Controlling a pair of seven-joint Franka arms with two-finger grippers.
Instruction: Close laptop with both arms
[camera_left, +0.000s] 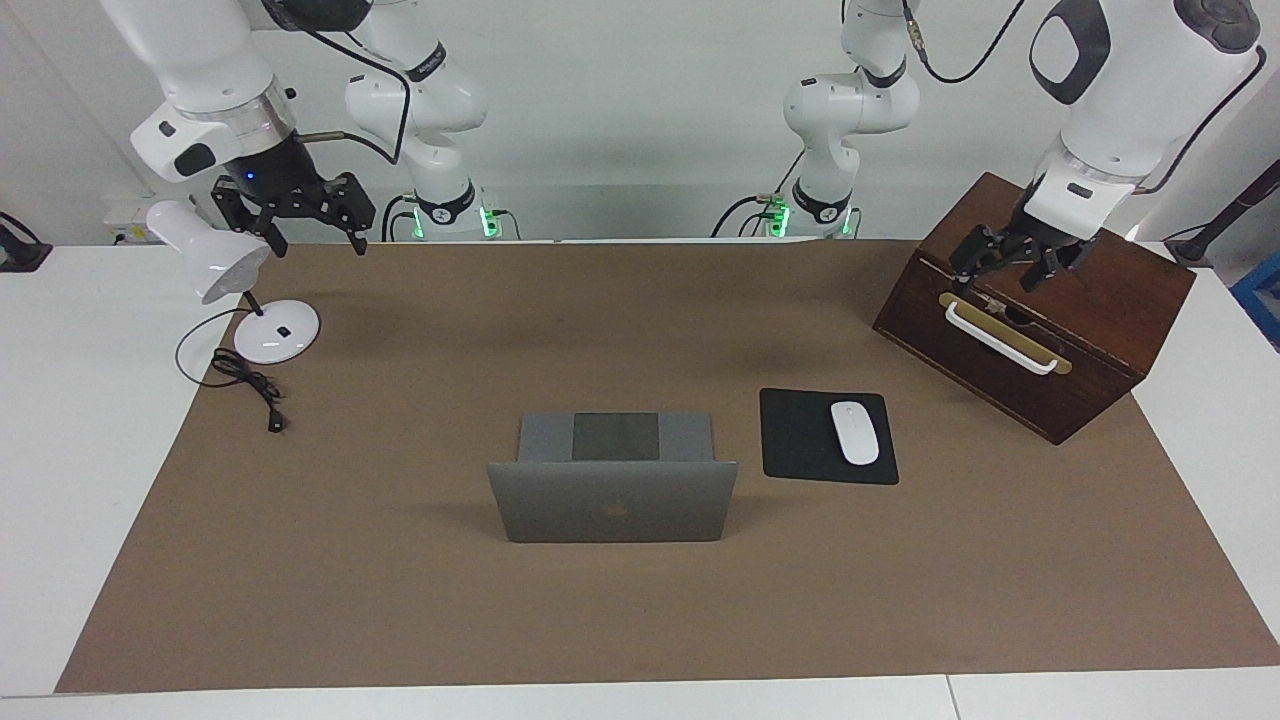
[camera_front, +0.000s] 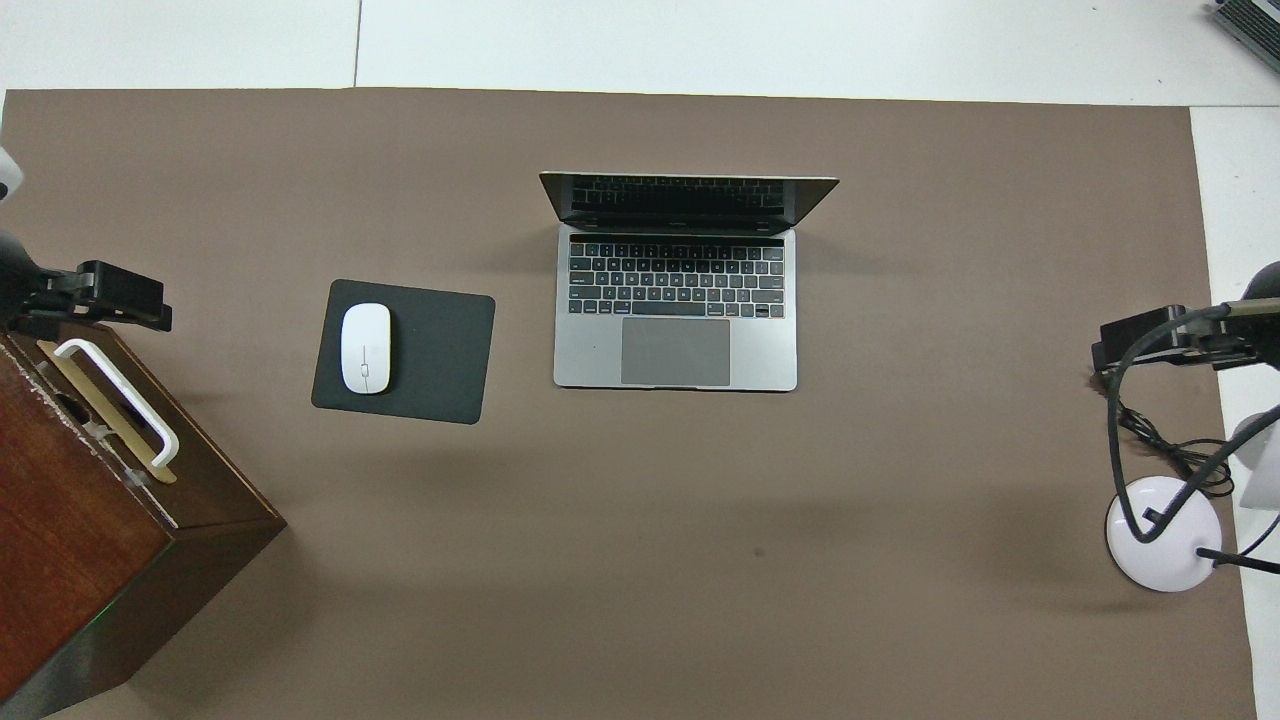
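Waiting to start: laptop (camera_left: 612, 500) open mid-bench, my left pincer (camera_left: 1010, 262) over the wooden box (camera_left: 1120, 300), right pincer (camera_left: 300, 215) by the lamp (camera_left: 210, 262), both open, empty. Next: reach the lid.

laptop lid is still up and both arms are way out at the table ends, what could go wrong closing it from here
1. The laptop lid stands upright; an uneven two-arm push could skid or twist it on the brown mat.
2. The left gripper, open, hangs over the wooden box and its white handle; a low swing out might catch it.
3. The right gripper, open, is beside the lamp, which it might knock.
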